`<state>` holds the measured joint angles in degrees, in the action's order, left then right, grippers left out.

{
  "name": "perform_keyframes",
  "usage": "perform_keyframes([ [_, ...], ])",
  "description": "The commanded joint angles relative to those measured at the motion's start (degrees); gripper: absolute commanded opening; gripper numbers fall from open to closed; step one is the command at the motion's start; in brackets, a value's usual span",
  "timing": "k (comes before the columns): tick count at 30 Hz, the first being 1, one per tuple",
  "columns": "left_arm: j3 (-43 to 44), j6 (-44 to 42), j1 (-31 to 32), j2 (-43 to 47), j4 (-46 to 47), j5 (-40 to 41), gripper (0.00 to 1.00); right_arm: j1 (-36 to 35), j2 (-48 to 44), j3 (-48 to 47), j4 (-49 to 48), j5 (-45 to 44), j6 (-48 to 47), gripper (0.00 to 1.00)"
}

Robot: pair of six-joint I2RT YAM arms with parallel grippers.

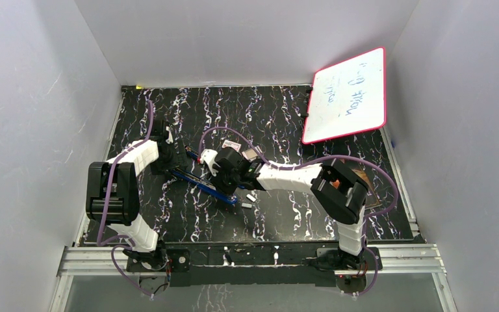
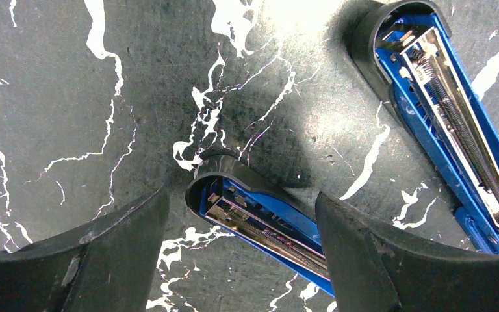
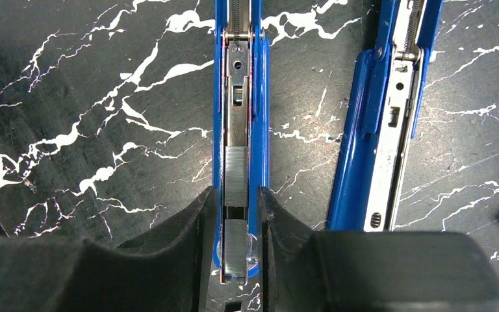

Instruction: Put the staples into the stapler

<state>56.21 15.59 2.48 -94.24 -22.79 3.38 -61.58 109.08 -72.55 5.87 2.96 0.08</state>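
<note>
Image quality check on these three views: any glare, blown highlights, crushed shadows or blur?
Left wrist: blown-out glare on the table at top centre, dark shadow beside the nearer stapler. Right wrist: staples in the channel sharp and evenly lit; right hand crushed to near-black, no surface detail. Top external: whiteboard very bright, writing faint.

Blue stapler point(image 3: 237, 97) lies opened flat, magazine channel up, running 12 to 6 in right wrist view; two silvery strips of staples point(image 3: 236, 174) sit end to end in channel toward 6; second stapler point(image 3: 390, 117) open, parallel at 3
</note>
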Motion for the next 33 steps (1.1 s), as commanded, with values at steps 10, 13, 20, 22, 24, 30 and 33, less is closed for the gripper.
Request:
perform_keyframes([
  [10,1.6,0.0,0.1,1.0,-1.6,-0.8,0.81,0.0,-4.0,1.0,-8.5,-2.7,1.4,0.35],
  [13,1.6,0.0,0.1,1.1,-1.6,-0.9,0.81,0.0,-1.7,-0.5,-8.4,-2.3,1.2,0.35],
  [20,1.6,0.0,0.1,1.1,-1.6,-0.8,0.8,0.0,1.0,-1.5,-8.5,-2.1,0.6,0.35],
  [22,1.6,-0.1,0.1,1.1,-1.6,-0.8,0.81,0.0,1.4,-1.4,-8.6,-2.1,0.6,0.35],
  [24,1.6,-0.1,0.1,1.1,-1.6,-0.8,0.81,0.0,1.8,-1.2,-8.5,-2.4,0.7,0.35],
  [30,1.6,-0.1,0.1,1.0,-1.6,-0.9,0.8,0.0,1.6,0.1,-8.0,-3.1,0.8,0.35],
  [33,1.6,-0.1,0.1,1.0,-1.6,-0.9,0.8,0.1,1.2,0.9,-7.3,-3.3,0.8,0.34],
])
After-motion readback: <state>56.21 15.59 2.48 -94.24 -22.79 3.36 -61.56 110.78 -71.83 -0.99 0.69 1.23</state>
